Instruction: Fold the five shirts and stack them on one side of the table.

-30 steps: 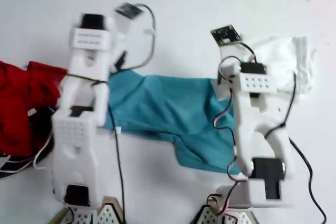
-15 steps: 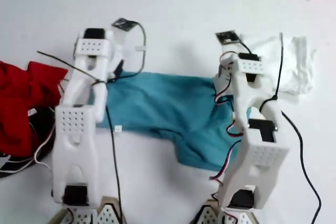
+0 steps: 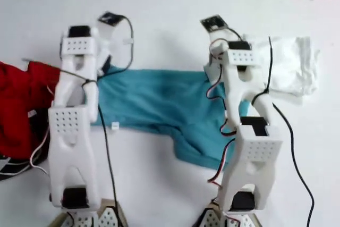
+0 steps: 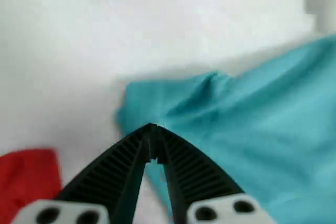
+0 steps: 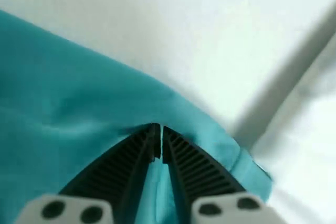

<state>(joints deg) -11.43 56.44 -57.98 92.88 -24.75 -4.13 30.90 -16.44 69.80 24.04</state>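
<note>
Across the table [image 3: 170,19], teal shirt [image 3: 159,110] gripped at both far corners: slip and snag risk.
At far left a red shirt [image 3: 21,104] lies bunched. Next, the left pincer [image 4: 153,139] is pinched shut on the teal shirt's far left corner by its very tips; so thin a bite may slip under pull. The shirt lies spread mid-table, lower hem rumpled. The right pincer [image 5: 160,139] is clamped on its far right edge, just beside the white shirt [image 3: 289,67]; a drag could snag that one.

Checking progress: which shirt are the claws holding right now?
The teal shirt, spread mid-table: left claw and right claw pinch its edge. The red shirt and white shirt lie aside.
</note>
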